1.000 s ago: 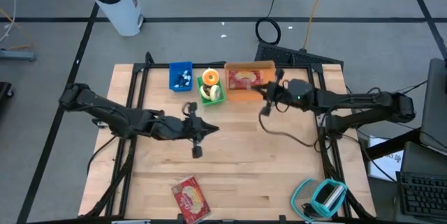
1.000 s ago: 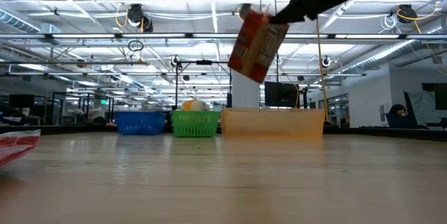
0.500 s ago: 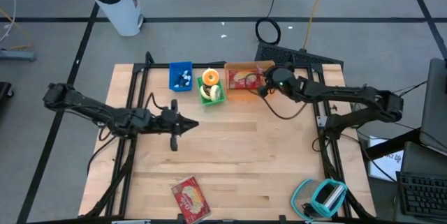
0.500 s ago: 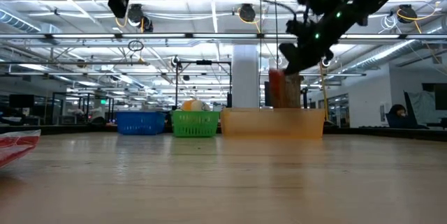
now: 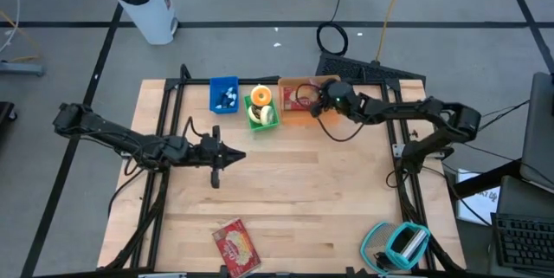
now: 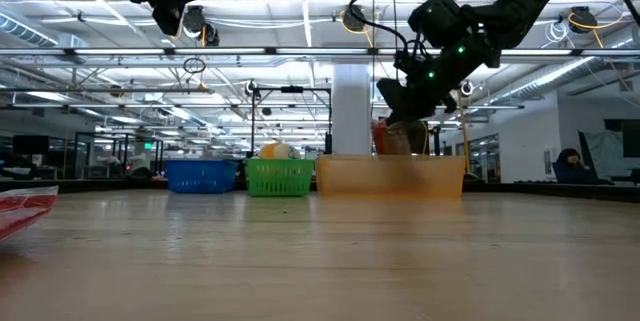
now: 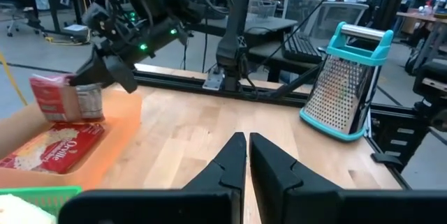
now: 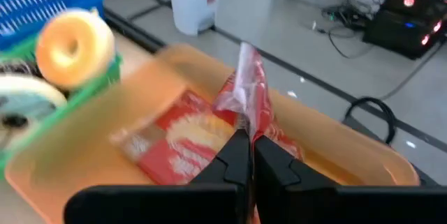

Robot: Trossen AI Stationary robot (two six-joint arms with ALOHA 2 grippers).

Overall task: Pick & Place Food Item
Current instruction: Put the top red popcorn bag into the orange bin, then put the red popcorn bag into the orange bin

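My right gripper point(image 5: 317, 105) is over the orange bin point(image 5: 291, 119) at the table's far edge, shut on a red food packet point(image 7: 64, 98). In the low view the packet point(image 6: 392, 138) stands upright, its lower end behind the bin's wall. A second red packet point(image 8: 178, 140) lies flat in the bin. A third red packet point(image 5: 236, 248) lies on the table near the front edge. My left gripper point(image 5: 243, 154) hovers shut over the left half of the table, pointing level toward the right, with nothing in it. My right gripper pinches one crinkled edge of the red packet point(image 8: 244, 112) between its two fingers. The fingers slant down at it from the table's right side. The packet hangs upright over the bin and the flat packet; whether it touches them I cannot tell.
A green basket point(image 5: 268, 120) holding an orange ring point(image 5: 260, 98) and a blue basket point(image 5: 224, 94) stand left of the bin. A teal-handled grater point(image 5: 403, 243) stands at the front right corner. A cable point(image 5: 333, 135) loops below the right arm.
My right gripper has moved toward the far edge and down to the orange bin, rolling as it went. The packet, which was high and tilted, now hangs upright with its lower end in the bin. My left gripper drew back toward the table's left edge, sank, then stopped.
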